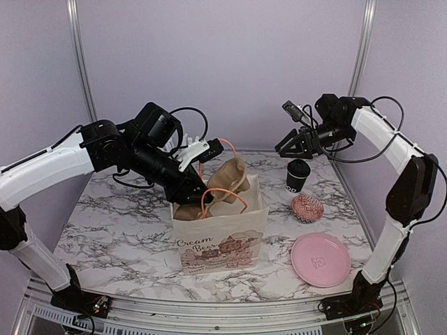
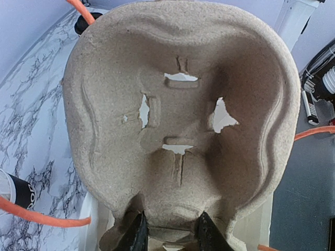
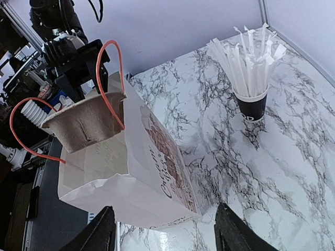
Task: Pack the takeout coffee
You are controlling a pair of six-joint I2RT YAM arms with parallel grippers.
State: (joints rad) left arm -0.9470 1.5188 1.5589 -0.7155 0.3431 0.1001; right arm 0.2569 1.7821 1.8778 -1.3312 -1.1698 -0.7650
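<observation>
Right gripper (image 3: 166,232): released, fingers spread wide with nothing between them. You had it hanging just above the takeout coffee (image 1: 298,176), toward its 10 o'clock.
Left gripper (image 2: 167,232): clenched on the narrow middle of the cup tray (image 2: 178,104).
Marble table (image 1: 112,223): carried everything listed.
Paper bag (image 1: 223,241): upright at table centre, mouth open, orange handles loose.
Cup tray: tilted in the bag's mouth, one handle looped across it.
Pink plate (image 1: 320,259): at 4 o'clock of the bag.
Patterned red bowl (image 1: 307,208): at 3 o'clock of the bag, near the coffee.
Takeout coffee: lidded, upright on the table at 2 o'clock of the bag, outside it and untouched.
Cup of straws (image 3: 251,107): seen whole only from the right wrist.
Hazards, as I judged them: your tray could catch that handle and drag or tip the light bag. Slanted, it gave the cup no level seat. A pinch on the lid could pop it off.
</observation>
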